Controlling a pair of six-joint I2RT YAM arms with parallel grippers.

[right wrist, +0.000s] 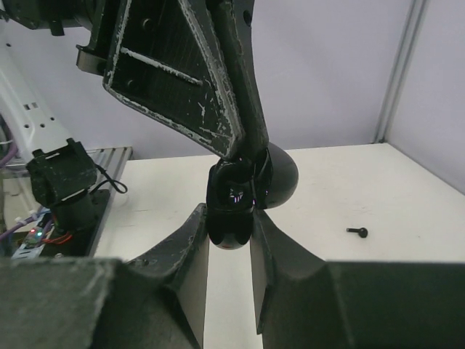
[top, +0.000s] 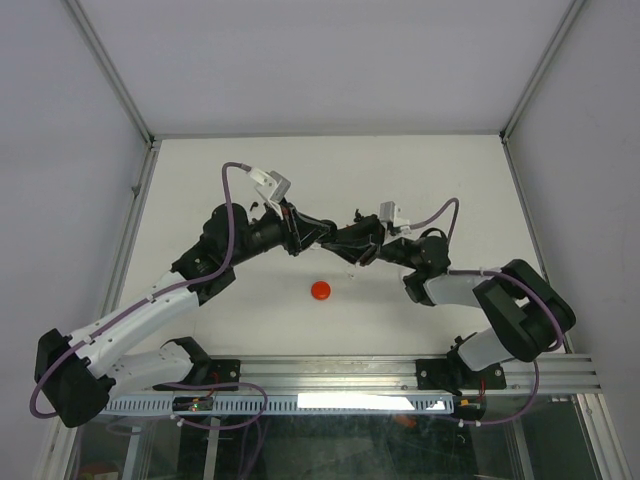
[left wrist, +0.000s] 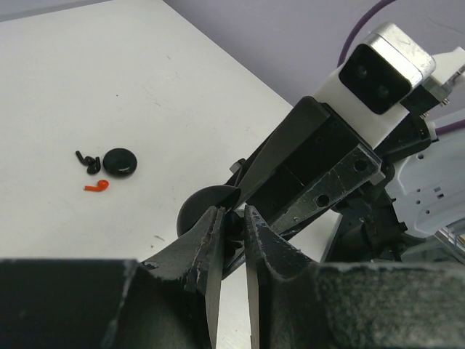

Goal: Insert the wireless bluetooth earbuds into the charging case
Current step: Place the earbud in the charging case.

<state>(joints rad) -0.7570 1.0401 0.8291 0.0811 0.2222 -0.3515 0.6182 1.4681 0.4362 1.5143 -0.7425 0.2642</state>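
Observation:
My right gripper [right wrist: 230, 218] is shut on an open black charging case [right wrist: 231, 200], held above the table with its round lid [right wrist: 280, 178] swung back. My left gripper [left wrist: 232, 214] reaches in from the other side, with its fingers [right wrist: 196, 87] pressed down into the case's mouth. It is shut on a small black earbud [left wrist: 234, 222], mostly hidden between the tips. In the top view the two grippers [top: 335, 240] meet at mid-table. Loose earbuds lie on the table: a red earbud [left wrist: 96, 187], black earbuds [left wrist: 87, 161], and one more black earbud [right wrist: 357, 233].
A red round case [top: 320, 290] lies on the table just in front of the meeting grippers. A closed black round case [left wrist: 120, 161] sits beside the loose earbuds. The enclosure's frame posts and walls stand round the white table [top: 200, 180].

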